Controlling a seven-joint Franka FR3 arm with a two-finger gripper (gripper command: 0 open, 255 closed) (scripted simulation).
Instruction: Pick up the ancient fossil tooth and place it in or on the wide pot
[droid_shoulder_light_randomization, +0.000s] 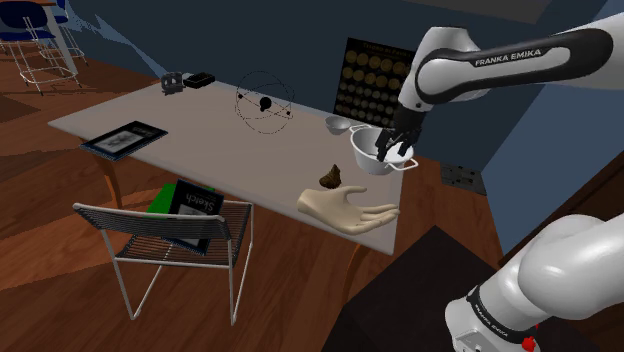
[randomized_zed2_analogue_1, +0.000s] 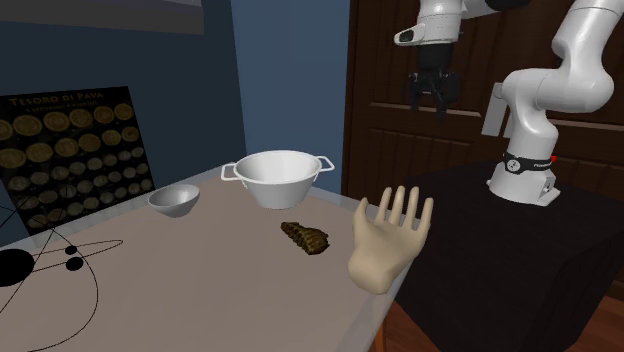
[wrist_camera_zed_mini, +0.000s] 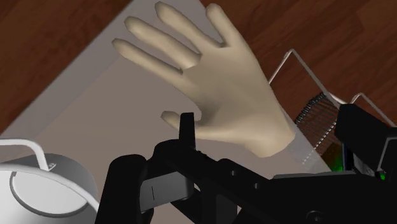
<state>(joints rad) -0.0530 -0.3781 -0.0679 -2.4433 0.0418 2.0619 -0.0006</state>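
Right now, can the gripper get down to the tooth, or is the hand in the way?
Probably yes. The open gripper hangs high by the pot; the tooth lies uncovered between pot and hand, apart from both.

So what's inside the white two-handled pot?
Nothing visible. The inner wall of the white pot looks bare, but its near wall hides the bottom in the second exterior view, and the gripper covers part in the shoulder view. The brown fossil tooth lies on the table.
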